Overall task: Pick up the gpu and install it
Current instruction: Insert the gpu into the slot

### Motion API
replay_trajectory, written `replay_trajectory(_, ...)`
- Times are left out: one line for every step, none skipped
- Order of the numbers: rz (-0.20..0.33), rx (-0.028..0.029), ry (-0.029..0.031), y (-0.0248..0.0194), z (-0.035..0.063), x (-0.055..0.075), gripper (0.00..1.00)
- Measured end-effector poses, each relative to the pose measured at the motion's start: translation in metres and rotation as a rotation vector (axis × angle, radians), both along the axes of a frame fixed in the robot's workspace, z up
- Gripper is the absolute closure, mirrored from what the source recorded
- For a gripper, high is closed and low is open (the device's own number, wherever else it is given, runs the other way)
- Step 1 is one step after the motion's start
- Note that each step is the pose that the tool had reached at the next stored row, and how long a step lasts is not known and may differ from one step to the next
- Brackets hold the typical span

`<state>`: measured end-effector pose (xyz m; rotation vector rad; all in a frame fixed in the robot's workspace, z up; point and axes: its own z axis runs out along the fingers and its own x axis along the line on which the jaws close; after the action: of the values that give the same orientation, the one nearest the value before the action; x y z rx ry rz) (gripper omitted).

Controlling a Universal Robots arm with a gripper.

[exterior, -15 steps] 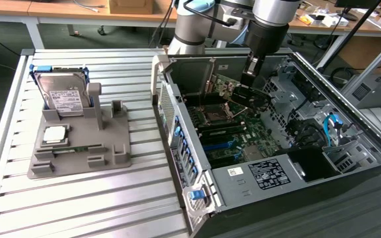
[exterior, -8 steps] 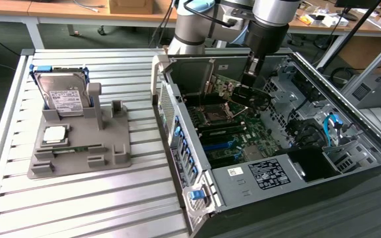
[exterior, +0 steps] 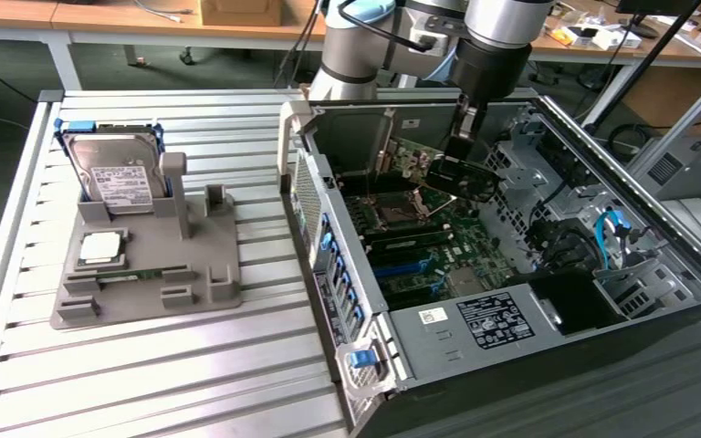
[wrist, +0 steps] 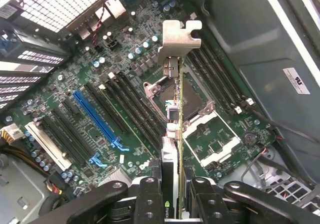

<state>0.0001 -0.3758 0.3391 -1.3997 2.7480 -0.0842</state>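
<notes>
At the bottom of the wrist frame, the pincer (wrist: 172, 194) grips the gpu (wrist: 174, 119) edge-on, its silver bracket (wrist: 179, 41) at the far end, raised above the motherboard (wrist: 100, 108). In the exterior view it hangs inside the open computer case (exterior: 448, 338), upper centre.

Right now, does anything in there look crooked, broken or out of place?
Nothing looks damaged. The gpu is not seated in any slot: the gripper holds it edge-on in its jaws, above the motherboard inside the open computer case. The hard drive stands in its grey holder.
</notes>
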Motion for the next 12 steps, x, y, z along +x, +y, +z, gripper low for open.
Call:
replay_trajectory(0.005, -0.0001, 0.0, 0.0, 0.0, 0.0, 0.73)
replay_trajectory(0.009, -0.0001, 0.0001, 0.0, 0.0, 0.0, 0.73)
replay_trajectory(0.014, 0.0, 0.0, 0.0, 0.0, 0.0, 0.73)
replay_trajectory(0.019, 0.0, 0.0, 0.0, 0.0, 0.0, 0.73)
replay_trajectory(0.026, 0.0, 0.0, 0.0, 0.0, 0.0, 0.73)
replay_trajectory(0.037, -0.0001, 0.0, 0.0, 0.0, 0.0, 0.73)
replay_trajectory(0.043, -0.0001, 0.0, 0.0, 0.0, 0.0, 0.73)
replay_trajectory(0.049, 0.0, 0.0, 0.0, 0.0, 0.0, 0.73)
replay_trajectory(0.055, 0.0, 0.0, 0.0, 0.0, 0.0, 0.73)
replay_trajectory(0.061, 0.0, 0.0, 0.0, 0.0, 0.0, 0.73)
replay_trajectory(0.067, -0.0001, 0.0, 0.0, 0.0, 0.0, 0.73)
replay_trajectory(0.074, -0.0001, 0.0, 0.0, 0.0, 0.0, 0.73)
